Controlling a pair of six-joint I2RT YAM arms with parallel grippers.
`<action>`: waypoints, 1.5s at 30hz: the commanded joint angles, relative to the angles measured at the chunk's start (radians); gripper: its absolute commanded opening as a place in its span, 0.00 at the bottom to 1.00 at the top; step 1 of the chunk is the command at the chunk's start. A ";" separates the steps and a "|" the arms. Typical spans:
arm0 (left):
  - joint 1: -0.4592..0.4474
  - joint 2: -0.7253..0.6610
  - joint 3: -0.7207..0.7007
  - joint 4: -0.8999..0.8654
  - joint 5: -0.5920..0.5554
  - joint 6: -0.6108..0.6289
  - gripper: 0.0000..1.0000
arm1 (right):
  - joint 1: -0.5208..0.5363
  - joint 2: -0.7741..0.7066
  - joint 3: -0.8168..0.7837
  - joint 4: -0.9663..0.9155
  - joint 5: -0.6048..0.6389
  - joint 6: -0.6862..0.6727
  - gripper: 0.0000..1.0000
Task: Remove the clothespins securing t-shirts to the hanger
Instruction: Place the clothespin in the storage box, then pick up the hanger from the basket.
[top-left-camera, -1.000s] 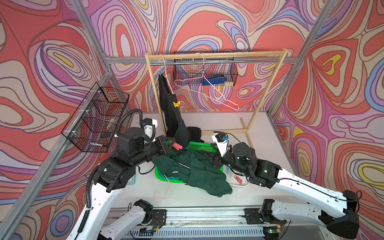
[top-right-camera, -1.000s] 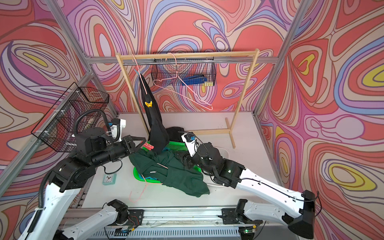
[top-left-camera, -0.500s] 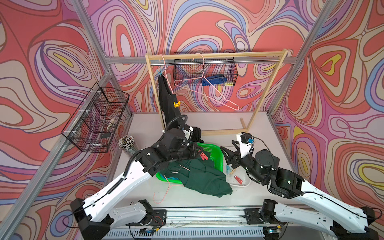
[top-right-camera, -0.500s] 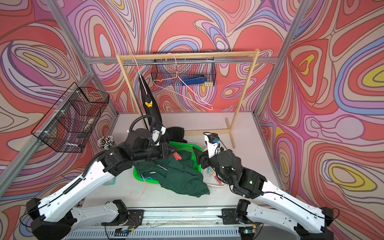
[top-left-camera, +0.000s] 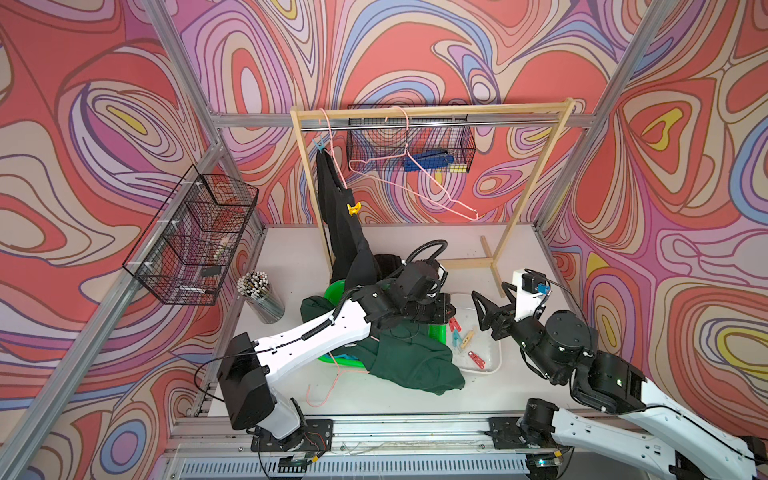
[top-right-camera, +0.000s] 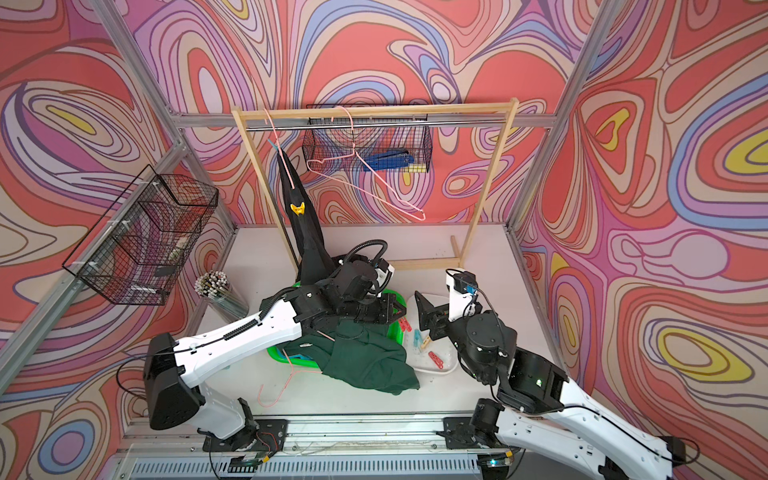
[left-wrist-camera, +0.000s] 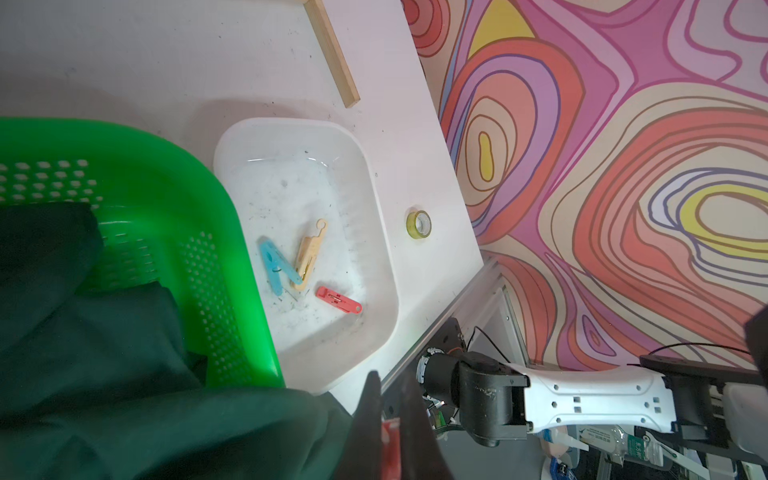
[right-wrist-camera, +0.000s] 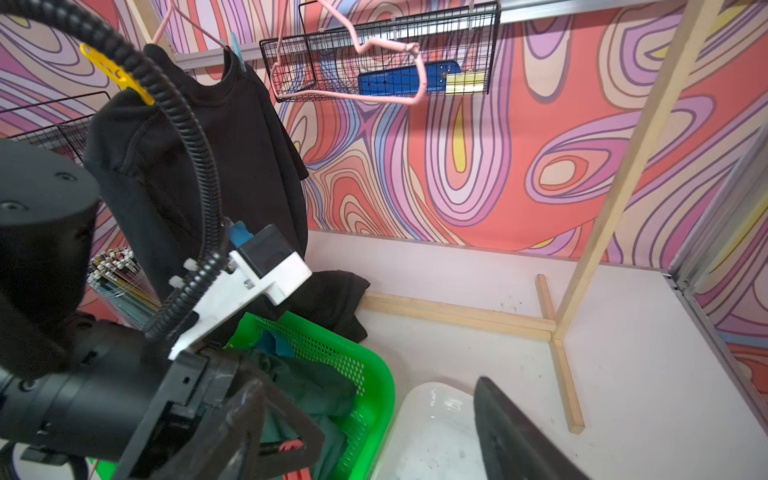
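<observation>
My left gripper (top-left-camera: 451, 311) (left-wrist-camera: 390, 386) is shut on a red clothespin (left-wrist-camera: 390, 440) (top-right-camera: 404, 324), over the edge between the green basket (left-wrist-camera: 174, 174) and the white tray (top-left-camera: 490, 366). A blue (left-wrist-camera: 276, 266), a beige (left-wrist-camera: 309, 253) and a red clothespin (left-wrist-camera: 338, 300) lie in the tray. The black t-shirt (top-left-camera: 340, 232) hangs on a pink hanger (top-left-camera: 332, 153), pinned by a blue clothespin (top-left-camera: 319, 144) and a yellow one (top-left-camera: 353, 209). The dark green t-shirt (top-left-camera: 411, 357) drapes over the basket, covering the turquoise one (right-wrist-camera: 274, 343). My right gripper (top-left-camera: 492, 300) (right-wrist-camera: 386, 440) stands open and empty over the tray.
A wooden rack (top-left-camera: 519, 199) spans the back, with an empty pink hanger (top-left-camera: 415, 166) on its rail and a wire basket (top-left-camera: 411, 143) behind it. Another pink hanger (top-left-camera: 328, 382) lies under the green shirt. At the left stand a pencil jar (top-left-camera: 259, 295) and a wire basket (top-left-camera: 195, 237). A tape roll (left-wrist-camera: 419, 224) lies beside the tray.
My left arm swung from the left across the basket to the tray's edge, carrying the red clothespin. My right arm drew back to the right and its jaws opened wide.
</observation>
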 joint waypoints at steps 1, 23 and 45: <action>-0.019 0.056 0.051 0.039 0.029 -0.025 0.08 | -0.004 -0.026 0.018 -0.044 0.035 0.005 0.98; -0.030 0.078 0.153 -0.138 -0.133 0.053 1.00 | -0.004 0.066 0.079 -0.267 0.025 -0.022 0.98; 0.090 -0.369 -0.115 -0.410 -0.353 0.189 1.00 | -0.004 0.220 0.115 -0.064 -0.359 -0.177 0.98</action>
